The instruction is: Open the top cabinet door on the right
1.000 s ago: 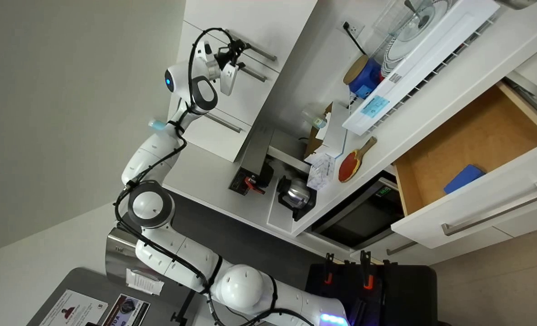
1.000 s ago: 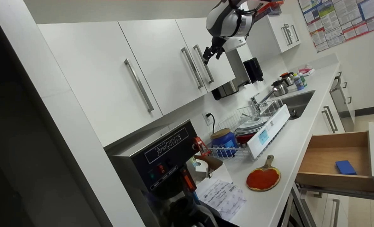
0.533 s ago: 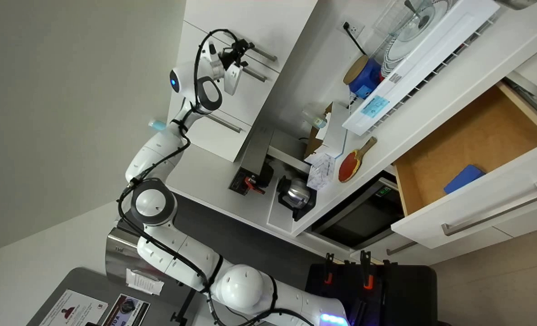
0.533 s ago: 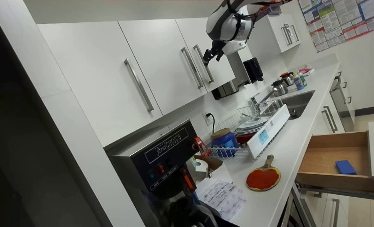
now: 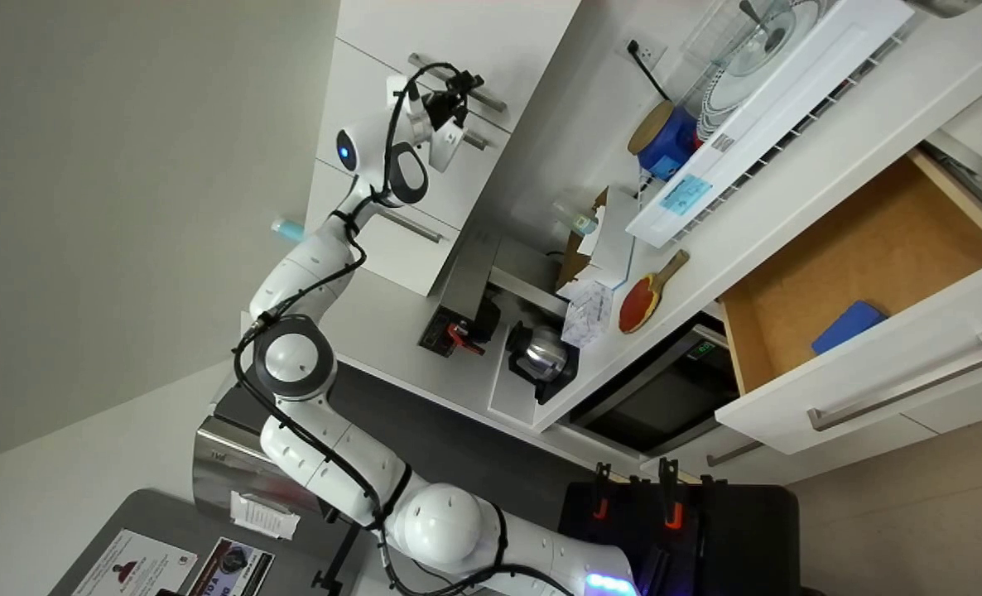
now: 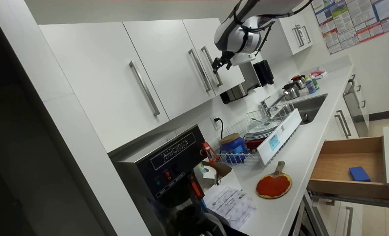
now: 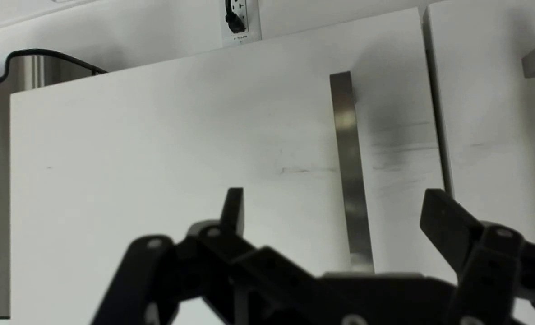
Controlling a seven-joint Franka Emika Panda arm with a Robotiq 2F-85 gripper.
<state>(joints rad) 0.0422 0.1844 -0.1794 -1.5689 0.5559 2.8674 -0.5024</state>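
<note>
white cabinet door (image 7: pixel 213 149) (faintly smudged grey), silver handle (image 7: pixel 351 171), black jaws.

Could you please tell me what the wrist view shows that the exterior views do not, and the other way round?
Only the wrist view shows faint dark scuffs on the white cabinet door, beside its silver bar handle.

Only the exterior views show the pulled-out drawer with a blue object inside, the red-faced paddle on the counter and the blue jar.

All share the cabinet door, its handle, the gripper and a wall outlet with a black plug.
</note>
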